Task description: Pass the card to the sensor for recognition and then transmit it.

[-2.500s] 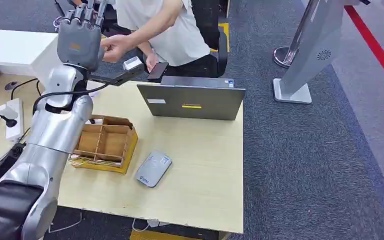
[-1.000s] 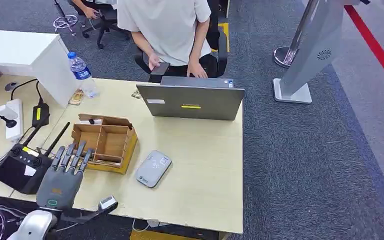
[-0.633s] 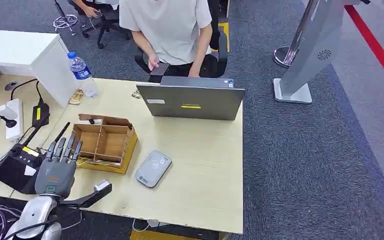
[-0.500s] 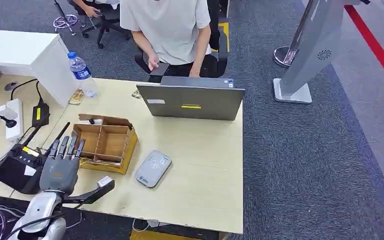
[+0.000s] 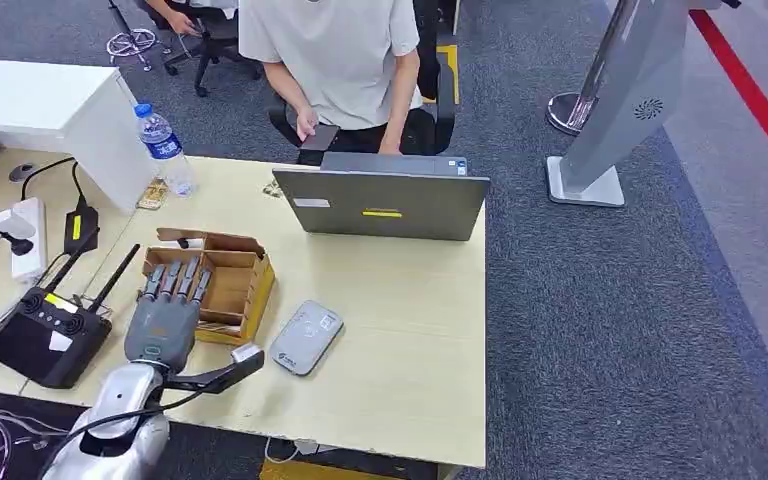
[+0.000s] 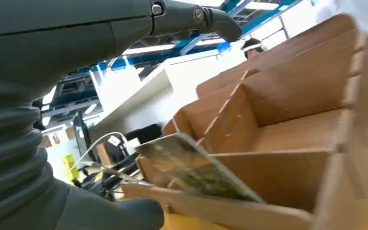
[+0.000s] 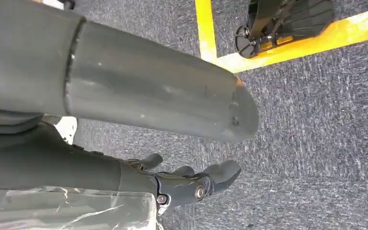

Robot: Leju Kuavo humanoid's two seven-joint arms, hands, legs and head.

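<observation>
My left hand [image 5: 163,322] lies flat, fingers stretched, over the left end of the wooden divider box [image 5: 222,283], holding nothing. In the left wrist view a printed card [image 6: 197,168] leans inside a compartment of the box [image 6: 287,91], between my dark fingers [image 6: 191,13] and the thumb [image 6: 117,216], touching neither. The grey card sensor [image 5: 305,337] lies on the table to the right of the box. My right hand [image 7: 124,96] hangs over the carpet, fingers loosely bent, holding nothing.
A grey laptop [image 5: 382,204] stands at the table's back, with a seated person [image 5: 330,55] behind it. A water bottle [image 5: 164,148], a black remote controller [image 5: 45,335] and a power strip [image 5: 22,233] are to the left. A grey kiosk stand [image 5: 620,100] is on the carpet.
My left hand came down from up near the person's hand to the table's front edge, then moved forward and right over the box's left end. Nothing was grasped.
</observation>
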